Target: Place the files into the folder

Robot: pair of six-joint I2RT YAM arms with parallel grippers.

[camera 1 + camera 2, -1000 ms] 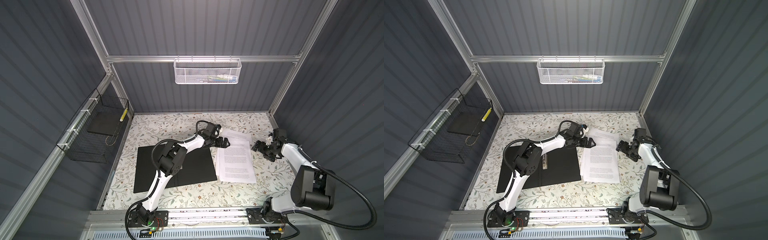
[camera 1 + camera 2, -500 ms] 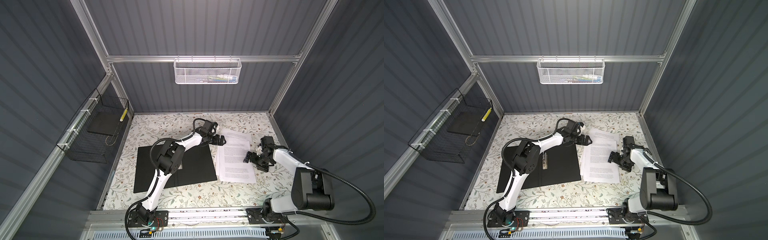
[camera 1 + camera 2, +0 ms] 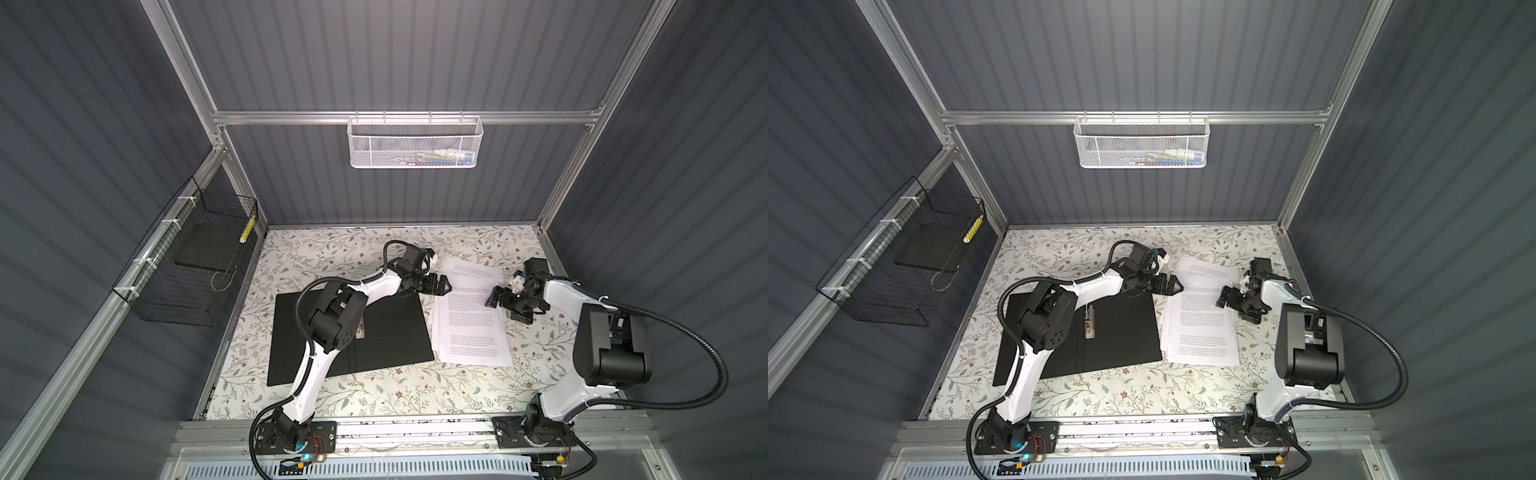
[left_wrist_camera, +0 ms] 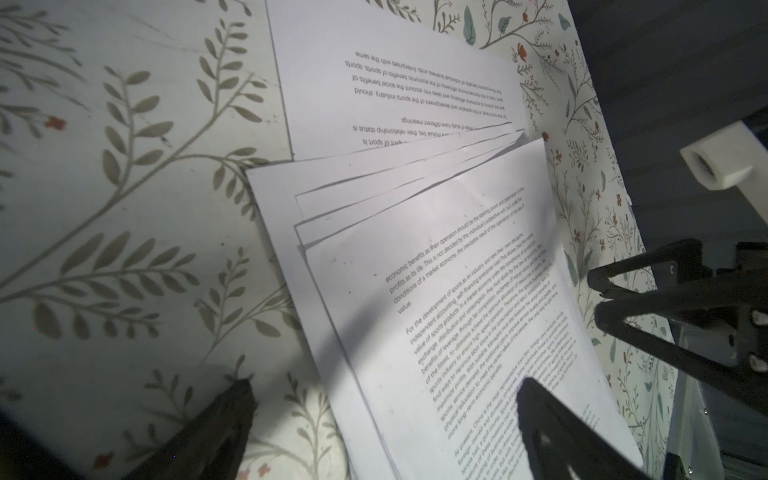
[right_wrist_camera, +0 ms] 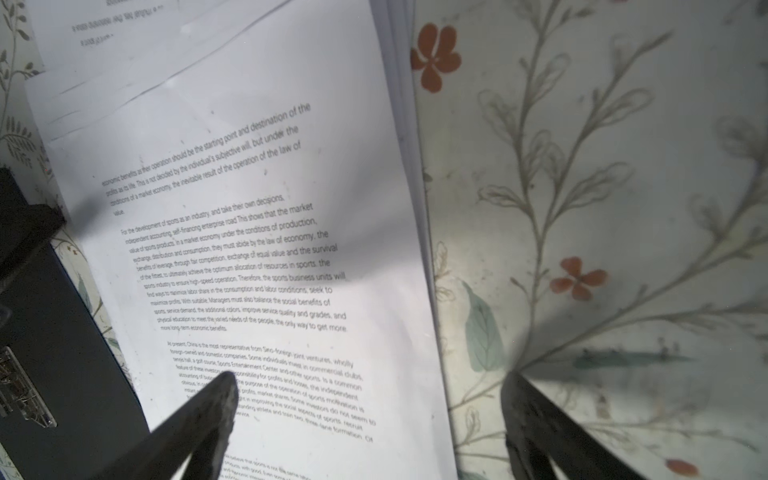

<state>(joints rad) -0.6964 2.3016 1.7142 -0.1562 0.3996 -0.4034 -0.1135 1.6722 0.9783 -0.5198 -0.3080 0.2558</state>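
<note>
The table (image 3: 357,253) fills the lower middle of both top views, its pale top printed with leafy sprigs and small red flowers. Two things lie flat on it. A folder (image 3: 390,332) lies open left of centre, black inside up, with a metal clip (image 3: 1089,326) near its fold. Just right of it lies a loosely fanned stack of papers (image 3: 473,332). One sheet (image 3: 469,270) pokes out askew toward the frame's top. Folder and papers seem to touch, though that is hard to tell.

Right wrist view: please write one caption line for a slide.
Open jaws hover astride an edge of the files, beside the open folder.
</note>
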